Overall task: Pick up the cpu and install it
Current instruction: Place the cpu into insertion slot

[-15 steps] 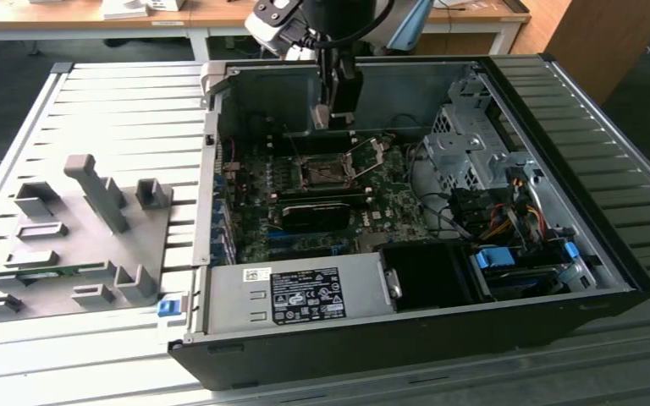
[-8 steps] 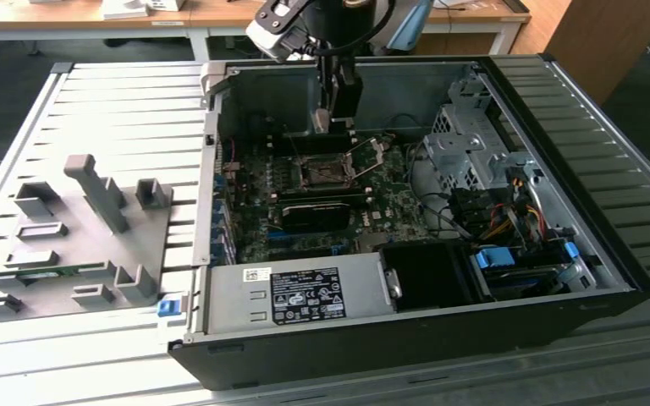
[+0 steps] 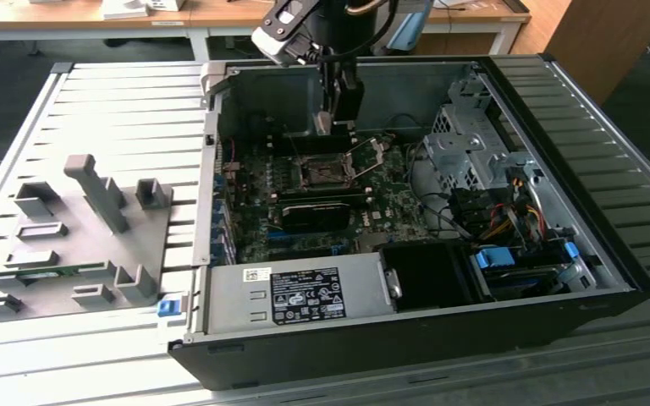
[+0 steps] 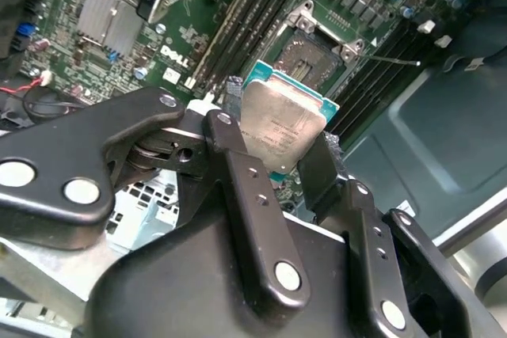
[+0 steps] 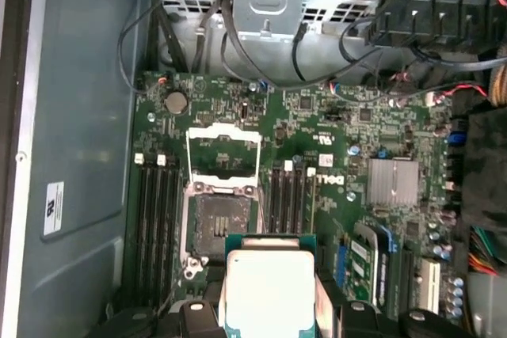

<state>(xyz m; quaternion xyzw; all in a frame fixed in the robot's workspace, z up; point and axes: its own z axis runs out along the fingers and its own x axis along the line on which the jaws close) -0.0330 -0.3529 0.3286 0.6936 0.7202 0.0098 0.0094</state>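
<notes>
The cpu (image 4: 281,124), a flat square chip with a silver-grey top and a green rim, sits clamped by its edges between my black fingers (image 4: 238,180). My gripper (image 3: 338,123) hangs inside the open computer case, over the back of the motherboard. Below and a little ahead of it lies the socket (image 3: 327,173), with its metal load frame (image 5: 223,152) swung up and its dark contact field bare. In the first wrist view the cpu (image 5: 269,290) hovers just off one side of the socket (image 5: 218,223), above it and apart from it.
Memory slots (image 5: 289,195) flank the socket on both sides. A drive cage (image 3: 466,148) and cable bundles (image 3: 506,216) fill the case at the exterior view's right, and the power supply (image 3: 302,296) is in front. A grey tray (image 3: 65,245) with upright holders stands outside, to the left.
</notes>
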